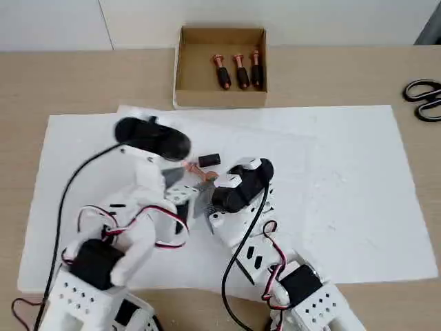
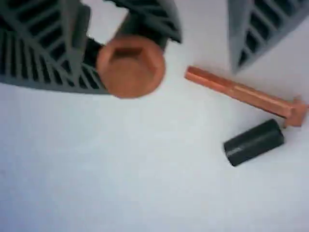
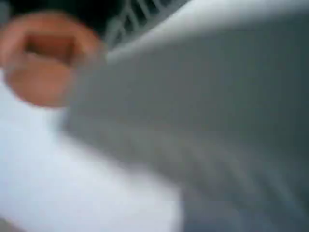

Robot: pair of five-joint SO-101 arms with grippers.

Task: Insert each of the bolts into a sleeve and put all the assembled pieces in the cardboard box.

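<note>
Bolt [image 2: 130, 65], head up with something black behind it, sits between left gripper [image 1: 185, 195] and right gripper [image 1: 205, 200] above the white sheet [image 1: 344, 193], probably for sleeving; whether either clamps it I cannot tell, and a spare bolt [image 2: 241, 93] and sleeve [image 2: 253, 142] lie alongside.

copper bolt [image 2: 241, 92]; black sleeve [image 2: 253, 141]; brown cardboard box [image 1: 180, 69]; white sheet [image 1: 344, 193].

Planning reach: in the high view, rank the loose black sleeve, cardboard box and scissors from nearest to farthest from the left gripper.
From the left gripper:
1. loose black sleeve, just beyond it
2. cardboard box, farther back
3. scissors, far off at the right edge
</note>
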